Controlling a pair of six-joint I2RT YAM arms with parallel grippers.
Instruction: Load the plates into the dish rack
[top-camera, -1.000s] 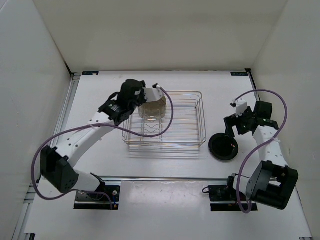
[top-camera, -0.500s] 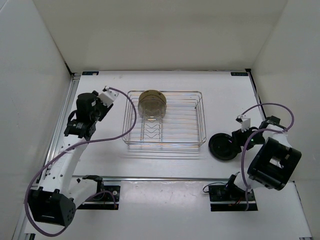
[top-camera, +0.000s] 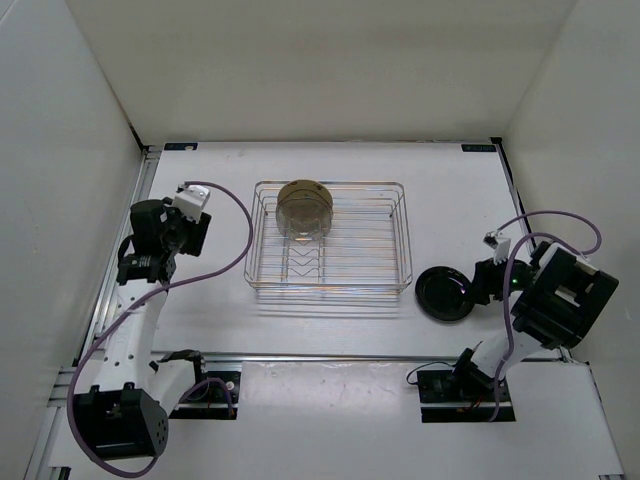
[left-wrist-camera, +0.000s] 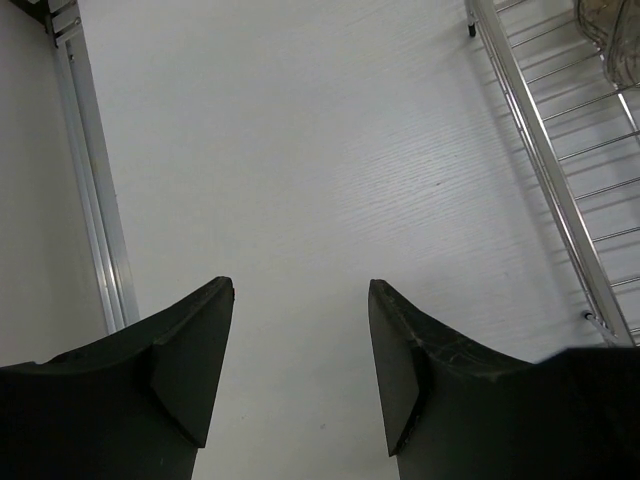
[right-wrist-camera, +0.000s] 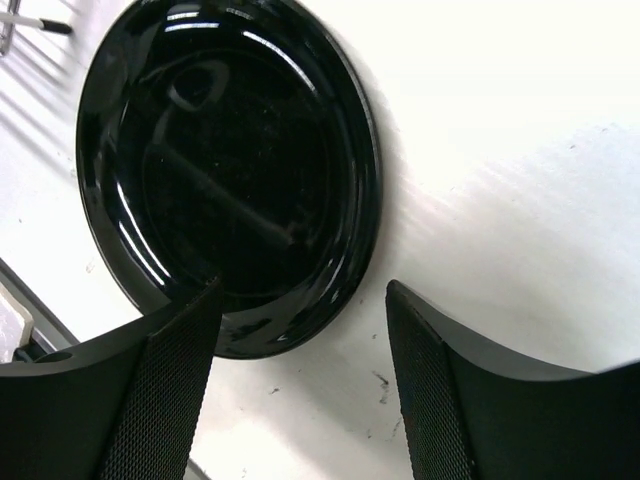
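The dish rack (top-camera: 370, 235) stands mid-table. A tan-yellow plate (top-camera: 303, 197) stands in its far left part with a translucent beige plate (top-camera: 303, 228) against it; I cannot make out an off-white plate. The glossy black plate (top-camera: 445, 293) lies flat on the table to the right of the rack. My right gripper (top-camera: 487, 281) is open at the plate's right edge; in the right wrist view (right-wrist-camera: 302, 290) the black plate (right-wrist-camera: 230, 170) lies just ahead of the fingertips. My left gripper (top-camera: 188, 220) is open and empty left of the rack, over bare table (left-wrist-camera: 300, 285).
An aluminium rail (top-camera: 128, 230) runs along the table's left edge, close to the left arm; it also shows in the left wrist view (left-wrist-camera: 90, 180). The rack's wire side (left-wrist-camera: 545, 170) is to the right of the left gripper. White walls enclose the table.
My left arm has pulled back from the rack to the left, leaving the plates standing in it. My right arm has come down and its gripper now sits low at the black plate's edge.
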